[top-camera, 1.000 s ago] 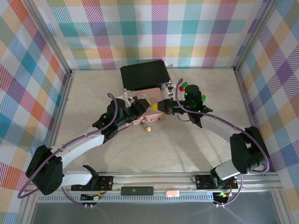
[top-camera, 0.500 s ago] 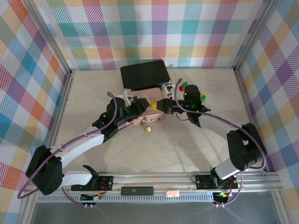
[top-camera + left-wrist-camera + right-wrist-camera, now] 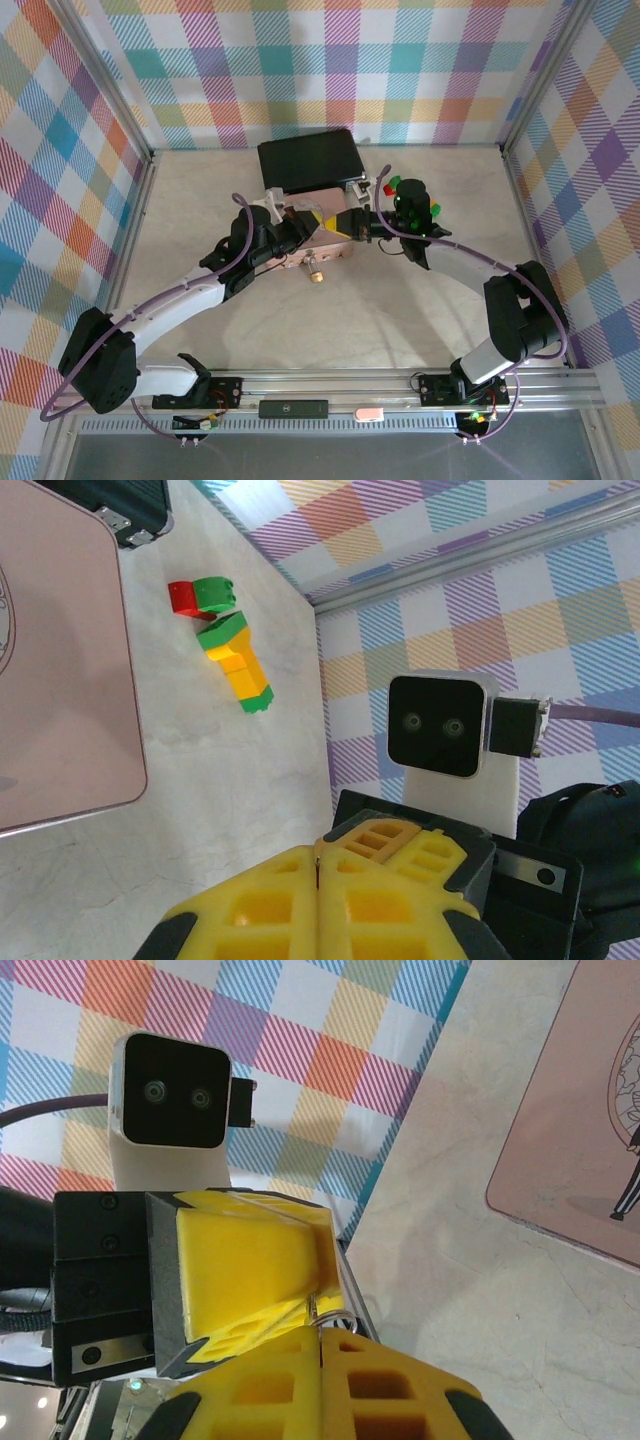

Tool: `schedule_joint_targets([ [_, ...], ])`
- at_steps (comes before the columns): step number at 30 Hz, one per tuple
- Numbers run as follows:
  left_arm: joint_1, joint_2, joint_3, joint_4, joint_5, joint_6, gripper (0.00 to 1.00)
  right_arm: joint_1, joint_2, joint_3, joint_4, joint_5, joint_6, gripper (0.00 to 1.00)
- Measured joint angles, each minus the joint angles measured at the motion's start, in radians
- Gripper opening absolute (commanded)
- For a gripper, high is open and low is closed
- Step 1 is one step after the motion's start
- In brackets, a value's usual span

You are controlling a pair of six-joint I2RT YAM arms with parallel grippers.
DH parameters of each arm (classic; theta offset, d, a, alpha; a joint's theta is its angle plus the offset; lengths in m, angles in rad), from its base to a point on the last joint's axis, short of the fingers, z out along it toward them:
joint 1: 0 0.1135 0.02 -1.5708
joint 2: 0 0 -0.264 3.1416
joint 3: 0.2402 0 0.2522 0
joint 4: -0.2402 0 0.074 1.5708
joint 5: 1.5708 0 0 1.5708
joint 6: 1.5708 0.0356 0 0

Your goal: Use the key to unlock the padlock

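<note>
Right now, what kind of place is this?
Probably a small robot test booth, not a home: checked cloth walls on a metal frame, two robot arms bolted to a rail, and a tabletop with a pink tin and toy blocks.

Bright, even light casts soft shadows on the table (image 3: 400, 320); wrist-view foregrounds look slightly soft.

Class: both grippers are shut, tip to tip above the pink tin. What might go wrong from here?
1. The key is a thin sliver where the right gripper meets the left gripper; it may slip and drop onto the pink tin.
2. The padlock lies unheld at the tin's front edge, so it may shift when the key pushes in.
</note>
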Motion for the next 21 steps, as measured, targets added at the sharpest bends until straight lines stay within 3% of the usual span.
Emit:
schedule_joint_targets([
  [6,0.000,0.008,0.031,-0.021,-0.003,0.074,0.00,0.000,-0.073,0.029,-0.209,0.132,-0.117,0.56],
  [12,-0.003,0.039,0.112,-0.070,-0.032,0.266,0.00,0.000,-0.224,0.036,-0.387,0.307,-0.198,0.61],
  [17,-0.016,0.039,0.151,-0.111,-0.083,0.410,0.00,0.000,-0.240,0.039,-0.460,0.355,-0.221,0.61],
  [21,-0.017,0.040,0.153,-0.117,-0.103,0.446,0.00,0.000,-0.240,0.039,-0.497,0.378,-0.220,0.62],
])
